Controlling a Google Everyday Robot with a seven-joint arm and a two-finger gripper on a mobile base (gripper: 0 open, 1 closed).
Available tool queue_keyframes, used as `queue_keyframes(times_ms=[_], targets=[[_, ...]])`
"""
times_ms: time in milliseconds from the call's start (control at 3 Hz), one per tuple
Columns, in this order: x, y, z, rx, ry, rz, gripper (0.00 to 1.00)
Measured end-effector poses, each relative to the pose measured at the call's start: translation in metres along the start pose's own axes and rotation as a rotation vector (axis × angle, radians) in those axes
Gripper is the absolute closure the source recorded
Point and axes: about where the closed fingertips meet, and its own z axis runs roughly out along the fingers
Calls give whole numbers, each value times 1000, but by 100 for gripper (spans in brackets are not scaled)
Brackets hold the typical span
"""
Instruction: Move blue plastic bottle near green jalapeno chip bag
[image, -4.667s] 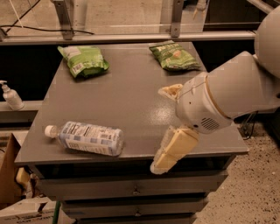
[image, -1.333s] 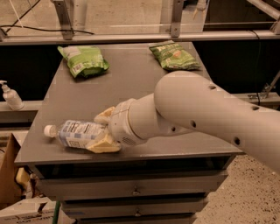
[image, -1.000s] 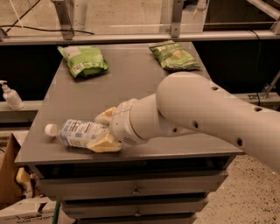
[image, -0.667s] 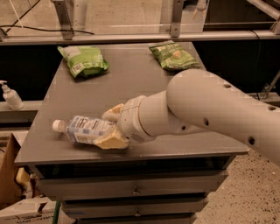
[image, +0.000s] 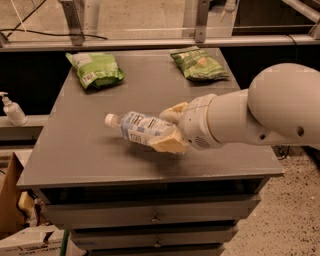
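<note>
In the camera view, the gripper (image: 169, 131) is clamping its 2 fingers (image: 166, 145) on the base end of the blue plastic bottle (image: 140, 128), holding it over the middle of the table (image: 75, 150), cap pointing away from the arm. The green jalapeno chip bag (image: 199, 64) is lying well apart at the far edge, so the carry is calling for a level, unhurried swing ending just beside the bag, not on it.
</note>
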Motion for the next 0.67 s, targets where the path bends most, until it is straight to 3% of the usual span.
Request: queue_keyframes(times_ms=[667], targets=[[3, -10, 2, 30, 8, -3, 100]])
